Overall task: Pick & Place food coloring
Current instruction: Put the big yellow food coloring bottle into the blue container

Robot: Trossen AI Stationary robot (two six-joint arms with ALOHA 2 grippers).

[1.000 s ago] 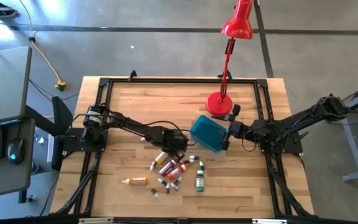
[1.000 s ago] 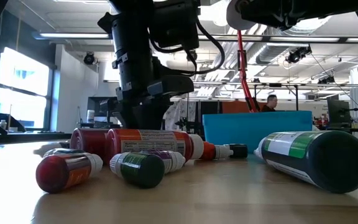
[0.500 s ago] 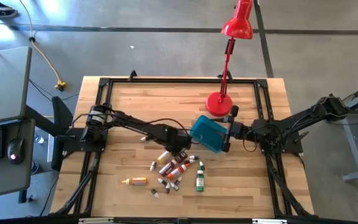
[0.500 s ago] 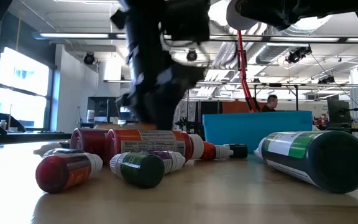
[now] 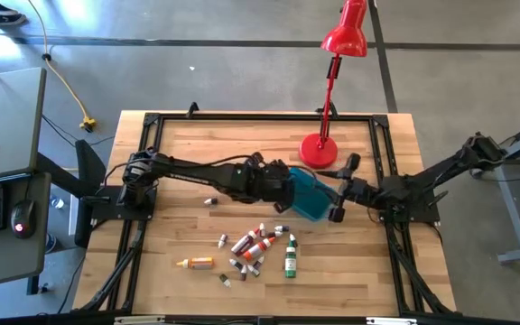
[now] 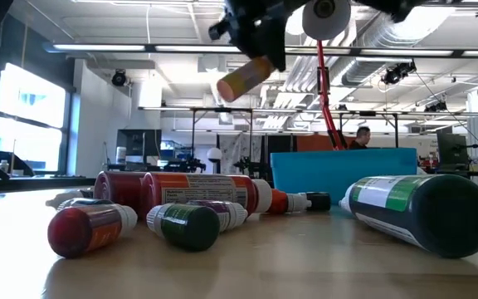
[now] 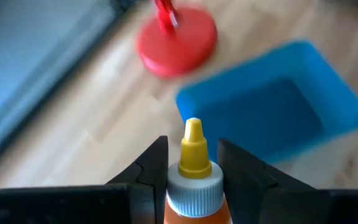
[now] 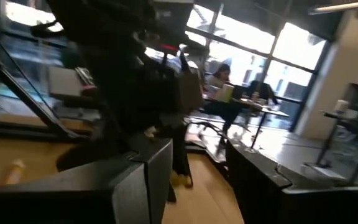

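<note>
Left pincer (image 7: pixel 193 163) clamped on yellow-capped orange bottle (image 7: pixel 194 186), lifted beside teal tub (image 5: pixel 307 193); right pincer (image 8: pixel 196 165) open.

Even daylight, soft shadows overhead; bright windows and ceiling strips glare at table height; both wrist views are motion-blurred.

You're looking at a tabletop (image 5: pixel 179 135) of pale wood planks, smooth and lightly sheened in the low view. The teal tub (image 5: pixel 307 194) looks like matt plastic. The bottles (image 6: pixel 181 195) are glossy plastic with paper-like labels, and the one held aloft (image 7: pixel 193 180) has a ribbed white collar under a smooth yellow tip. The lamp (image 5: pixel 323 149) shows glossy red enamel.
</note>
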